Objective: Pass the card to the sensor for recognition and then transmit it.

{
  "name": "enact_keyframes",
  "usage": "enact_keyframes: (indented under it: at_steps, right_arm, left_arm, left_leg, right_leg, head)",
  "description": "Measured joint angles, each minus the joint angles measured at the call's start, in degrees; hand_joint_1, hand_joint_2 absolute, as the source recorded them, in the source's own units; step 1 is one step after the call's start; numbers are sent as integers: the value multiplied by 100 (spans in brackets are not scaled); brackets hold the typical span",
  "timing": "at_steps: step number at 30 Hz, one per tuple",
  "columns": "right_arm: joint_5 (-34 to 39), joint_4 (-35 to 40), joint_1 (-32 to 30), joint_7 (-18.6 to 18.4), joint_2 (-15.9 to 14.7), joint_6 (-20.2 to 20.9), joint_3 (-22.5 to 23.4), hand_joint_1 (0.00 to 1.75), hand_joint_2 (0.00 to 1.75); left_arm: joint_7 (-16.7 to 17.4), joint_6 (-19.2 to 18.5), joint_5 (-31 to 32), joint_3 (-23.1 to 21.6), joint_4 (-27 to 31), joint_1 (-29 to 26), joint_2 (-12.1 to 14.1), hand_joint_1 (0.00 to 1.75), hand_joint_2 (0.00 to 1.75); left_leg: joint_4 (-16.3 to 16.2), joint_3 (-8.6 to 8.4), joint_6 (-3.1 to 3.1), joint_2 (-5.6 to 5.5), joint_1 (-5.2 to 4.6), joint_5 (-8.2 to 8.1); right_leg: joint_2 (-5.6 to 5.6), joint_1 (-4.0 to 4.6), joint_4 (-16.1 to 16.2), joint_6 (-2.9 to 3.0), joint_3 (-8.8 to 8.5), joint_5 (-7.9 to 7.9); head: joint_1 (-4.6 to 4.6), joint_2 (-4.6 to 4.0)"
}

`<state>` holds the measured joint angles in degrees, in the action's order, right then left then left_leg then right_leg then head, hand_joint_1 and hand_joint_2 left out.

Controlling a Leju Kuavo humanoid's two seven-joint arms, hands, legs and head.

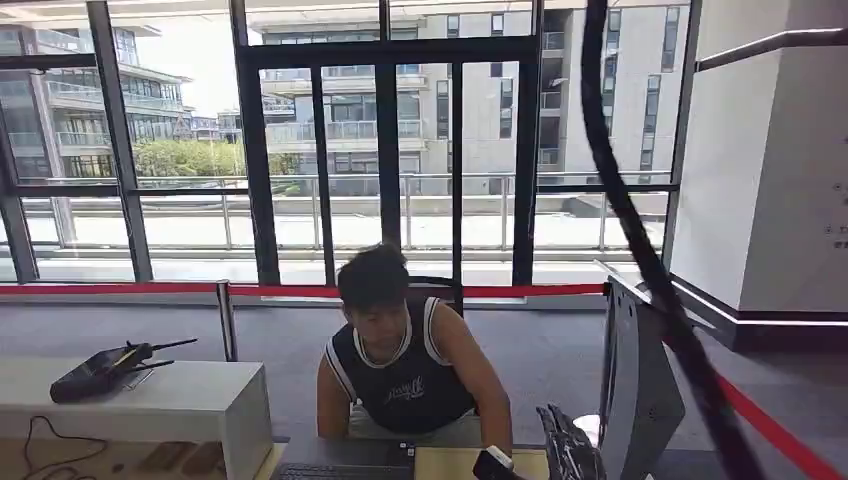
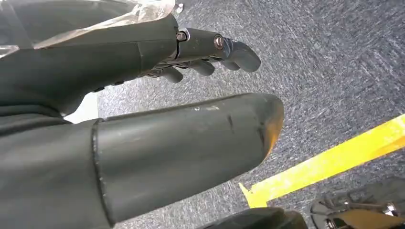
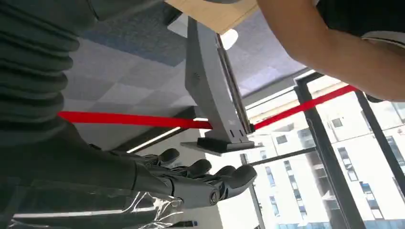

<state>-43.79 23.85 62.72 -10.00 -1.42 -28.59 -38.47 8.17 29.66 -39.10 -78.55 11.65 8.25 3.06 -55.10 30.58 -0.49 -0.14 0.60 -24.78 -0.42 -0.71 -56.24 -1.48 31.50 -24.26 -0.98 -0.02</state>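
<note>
Fingers (image 3: 200,169) of our right hand (image 1: 568,447) are loosely extended, slightly apart and hold nothing, low right of centre in the head view beside one grey upright sensor (image 1: 635,385). Our left hand (image 2: 157,102) hangs over grey carpet (image 2: 329,71) crossed by one yellow stripe (image 2: 329,164), fingers loosely curled and bare. We cannot make out the card; one person (image 1: 405,365) sits at the wooden desk (image 1: 450,463).

A person's dark sleeveless jersey (image 1: 405,385) carries a small pale script logo across the chest, too blurred to read.
</note>
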Motion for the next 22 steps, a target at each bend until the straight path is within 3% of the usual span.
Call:
enact_keyframes:
  at_steps: [6,10,14,18,19,22]
  right_arm:
    - [1378,220,-117,1082,-83,-488,336,0,0]
    - [2833,796,-559,1443,-344,-643,671,0,0]
    - [4185,1684,-1290,1564,-899,-903,1163,0,0]
    - [4865,2499,-2132,1679,-1539,-1119,1839,0,0]
    - [5070,2731,-2408,1747,-1738,-1128,2128,0,175]
    - [5474,3164,-3160,1948,-2161,-1157,3137,0,175]
  left_arm:
    - [4,57,-199,0,0,-8,0,0,0]
    - [22,109,-370,20,0,-20,0,0,0]
    - [85,118,-479,59,0,-59,2,0,0]
    - [155,182,-588,87,0,-94,2,0,0]
    - [168,219,-634,116,0,-99,2,0,0]
    - [199,282,-721,199,0,-125,-4,0,0]
  left_leg:
    - [-1,-2,0,0,0,0]
    - [-3,-7,1,-3,0,-1]
    - [-4,-10,8,-8,-6,-6]
    - [-6,-13,13,-10,-5,-13]
    - [-9,-13,21,-13,-5,-19]
    - [-10,-7,24,-32,-7,-23]
  right_leg:
    - [0,0,2,0,-1,0]
    - [-4,1,10,-1,-9,-1]
    - [-10,5,17,-4,-16,-1]
    - [-9,4,27,-10,-21,-2]
    - [-12,4,31,-18,-30,-7]
    - [-30,2,32,-25,-32,-12]
  head:
    - [0,0]
    - [2,0]
    - [9,0]
    - [11,0]
    - [9,0]
    - [9,0]
